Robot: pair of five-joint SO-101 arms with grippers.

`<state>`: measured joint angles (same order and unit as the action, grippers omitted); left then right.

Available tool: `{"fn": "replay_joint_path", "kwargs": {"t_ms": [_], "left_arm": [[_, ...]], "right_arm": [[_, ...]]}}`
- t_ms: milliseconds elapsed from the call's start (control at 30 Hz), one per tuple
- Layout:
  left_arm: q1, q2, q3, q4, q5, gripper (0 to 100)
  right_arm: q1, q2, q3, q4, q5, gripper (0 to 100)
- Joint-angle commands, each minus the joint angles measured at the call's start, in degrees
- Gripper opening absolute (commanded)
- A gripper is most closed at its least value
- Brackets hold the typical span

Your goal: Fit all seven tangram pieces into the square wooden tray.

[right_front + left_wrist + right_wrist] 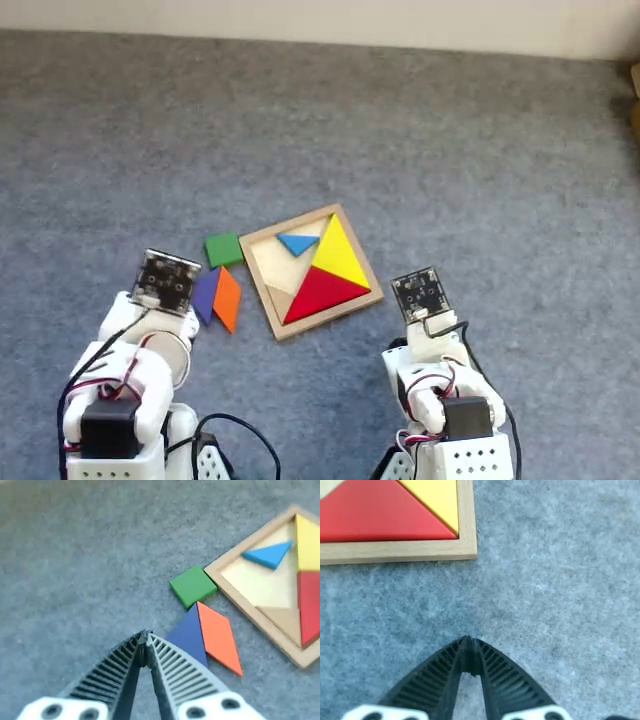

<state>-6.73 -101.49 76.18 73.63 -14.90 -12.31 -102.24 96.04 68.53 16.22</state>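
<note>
Both pincers are pressed together and empty. The left gripper hovers near the dark blue triangle, which lies edge to edge with the orange parallelogram. The right gripper hovers off the square wooden tray. Beyond, the green square lies just beside the tray's corner, with open grey carpet to its left.

Bright, even light (only faint shadows) throughout.

The high camera looks steeply down from well above the tray, taking it in whole; the left wrist camera looks forward and down past the left gripper, near the tray; the right wrist camera sits closer, catching one corner of the tray; all three views share that tray.
</note>
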Motion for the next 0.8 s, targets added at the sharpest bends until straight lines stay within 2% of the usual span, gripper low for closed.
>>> {"fn": "replay_joint_path", "kwargs": {"t_ms": [0, 100, 267, 433, 500, 567, 767], "left_arm": [[-0.6, 0.0, -4.6, -0.9, -3.5, 1], [-0.8, 8.4, -7.8, -1.1, -3.6, 1], [-0.4, 31.6, -18.0, -2.8, -3.6, 2], [-0.5, 52.7, -27.9, -3.0, -3.7, 22], [-0.7, 59.7, -31.8, -3.0, -3.8, 26], [-0.7, 66.0, -36.3, -3.0, -4.1, 26], [-0.4, 80.3, -48.3, -2.5, -12.6, 26]], "right_arm": [[0.4, 0.6, 8.0, 0.4, -0.1, 0.5], [0.4, 0.6, 8.0, 0.4, -0.1, 0.5], [0.4, 0.6, 8.0, 0.4, -0.1, 0.5], [0.4, 0.6, 8.0, 0.4, -0.1, 0.5], [0.4, 0.6, 8.0, 0.4, -0.1, 0.5], [0.4, 0.6, 8.0, 0.4, -0.1, 0.5], [0.4, 0.6, 8.0, 0.4, -0.1, 0.5]]}}
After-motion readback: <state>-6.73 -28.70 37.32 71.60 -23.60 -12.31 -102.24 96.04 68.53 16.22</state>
